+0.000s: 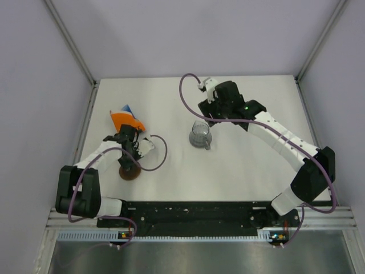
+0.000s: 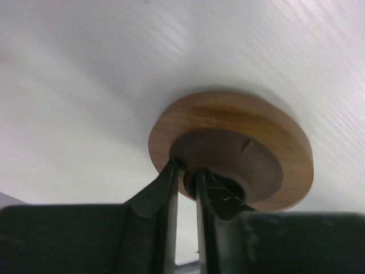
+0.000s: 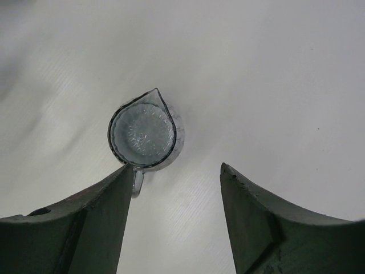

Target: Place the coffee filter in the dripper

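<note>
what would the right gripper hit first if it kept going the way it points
Likely the table beside the clear cup. The right gripper is open, and one finger lines up with the cup's handle, so it may clip that first; depth is unclear.

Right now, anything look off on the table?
No spill or damage. Odd bit: no coffee filter in place, yet the left hand straddles the inner rim of the dripper. Orange pack lies skewed on the left; clear cup upright.
</note>
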